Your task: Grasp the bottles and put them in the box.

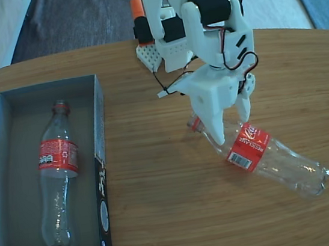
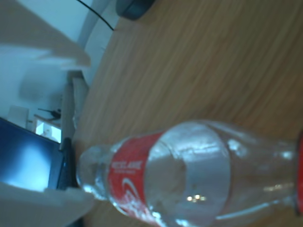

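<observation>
Wooden tabletop (image 1: pixel 177 218) is filling both views, with grey fabric showing past its far edge in the fixed view. At the left of that view the box (image 1: pixel 101 137) is sitting open, and one bottle (image 1: pixel 57 173) is already lying inside it, cap toward the far end, so by my reading half the job is done.

White arm (image 1: pixel 199 21) is reaching down over the second bottle (image 1: pixel 266 158), which is lying on the bare table at the right of the fixed view, well apart from the box, cap toward the arm and base toward the near right. Its gripper (image 1: pixel 231 123) is standing spread, its fingers still above the bottle near the neck; the wrist view is showing the bottle (image 2: pixel 189 175) beyond the white pads, not yet between them. Nothing is clamped yet.

Reaching lower, closing, lifting and carrying this bottle into the free half of the box are what is left.
</observation>
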You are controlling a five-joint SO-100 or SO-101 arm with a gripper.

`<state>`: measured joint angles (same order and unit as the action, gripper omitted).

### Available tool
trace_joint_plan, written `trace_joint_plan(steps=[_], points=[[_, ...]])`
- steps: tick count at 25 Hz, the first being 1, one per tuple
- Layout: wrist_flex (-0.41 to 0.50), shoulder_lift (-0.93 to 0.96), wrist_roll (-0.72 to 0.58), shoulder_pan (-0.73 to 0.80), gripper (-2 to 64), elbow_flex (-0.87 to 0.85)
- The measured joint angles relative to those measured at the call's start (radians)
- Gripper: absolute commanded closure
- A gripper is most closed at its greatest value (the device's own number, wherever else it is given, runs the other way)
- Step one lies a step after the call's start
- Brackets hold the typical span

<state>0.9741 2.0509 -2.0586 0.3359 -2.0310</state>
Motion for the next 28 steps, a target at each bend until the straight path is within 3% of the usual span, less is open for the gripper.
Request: trace_joint_plan(steps=[8,19,28], points=[[0.005,0.0,-0.181,0.021,31.0,-0.043],[0.005,0.0,-0.19,0.15,31.0,-0.091],[0.005,0.0,-0.19,0.104,31.0,-0.14]])
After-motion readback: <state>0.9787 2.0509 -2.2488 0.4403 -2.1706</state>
